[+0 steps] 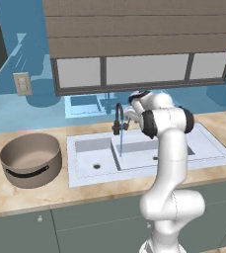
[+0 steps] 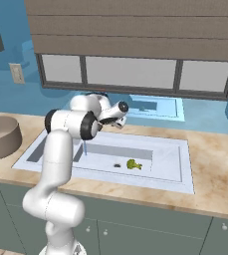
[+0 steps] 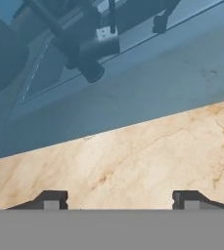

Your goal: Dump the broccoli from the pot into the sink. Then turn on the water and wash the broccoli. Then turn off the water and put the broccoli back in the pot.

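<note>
Yellow-green broccoli (image 2: pixel 133 164) lay loose in the sink (image 2: pixel 170 174), in the basin at centre right of the right base view, just beside a round drain. Nearer the frame's centre left, a thin stream of water (image 1: pixel 121 143) ran from the black faucet (image 1: pixel 118 117). Behind it, over the marble worktop (image 3: pixel 147 161), the end effector (image 3: pixel 118 199) stood wide open and empty; the broccoli lay below it and nearer the camera. The pot (image 1: pixel 31 159) sat at far left.

Both base views look forward and down from behind the arm at the sink (image 1: pixel 203 143) (image 2: pixel 177 172), one from its left, one from its right, sharing basin and window. The hand view sits close above the counter (image 3: pixel 147 156) behind the sink, facing the wall.
</note>
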Robot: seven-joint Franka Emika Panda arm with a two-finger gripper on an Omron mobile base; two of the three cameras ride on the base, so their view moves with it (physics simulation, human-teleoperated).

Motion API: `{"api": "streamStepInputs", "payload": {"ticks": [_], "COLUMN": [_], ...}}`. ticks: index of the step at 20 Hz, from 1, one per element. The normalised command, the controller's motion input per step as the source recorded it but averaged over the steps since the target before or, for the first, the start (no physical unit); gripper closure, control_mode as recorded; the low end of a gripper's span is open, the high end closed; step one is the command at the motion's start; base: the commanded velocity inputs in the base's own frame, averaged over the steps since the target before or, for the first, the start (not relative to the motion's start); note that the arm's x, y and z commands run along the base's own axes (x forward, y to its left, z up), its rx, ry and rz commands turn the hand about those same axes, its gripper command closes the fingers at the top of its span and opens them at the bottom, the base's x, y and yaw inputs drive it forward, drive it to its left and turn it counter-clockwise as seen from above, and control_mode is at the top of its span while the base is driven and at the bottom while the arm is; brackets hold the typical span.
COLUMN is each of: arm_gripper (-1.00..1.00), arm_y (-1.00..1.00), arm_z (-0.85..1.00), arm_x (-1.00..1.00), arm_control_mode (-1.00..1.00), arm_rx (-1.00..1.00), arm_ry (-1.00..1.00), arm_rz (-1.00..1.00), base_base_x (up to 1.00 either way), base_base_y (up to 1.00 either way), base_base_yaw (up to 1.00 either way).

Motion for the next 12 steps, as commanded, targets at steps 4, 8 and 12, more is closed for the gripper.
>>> {"api": "streamStepInputs", "payload": {"ticks": [4,8,12], "arm_gripper": [-1.0,-1.0,-1.0], "arm_y": [-0.22,-0.18,-0.27], "arm_z": [0.43,0.44,0.16], "arm_x": [-0.06,-0.02,-0.04], "arm_control_mode": [-1.0,-1.0,-1.0], "arm_rx": [0.05,0.05,0.01], "arm_ry": [0.0,0.0,0.0], "arm_rz": [0.0,0.0,0.0], "base_base_x": [0.0,0.0,0.0], "base_base_y": [0.0,0.0,0.0], "base_base_yaw": [0.0,0.0,0.0]}}
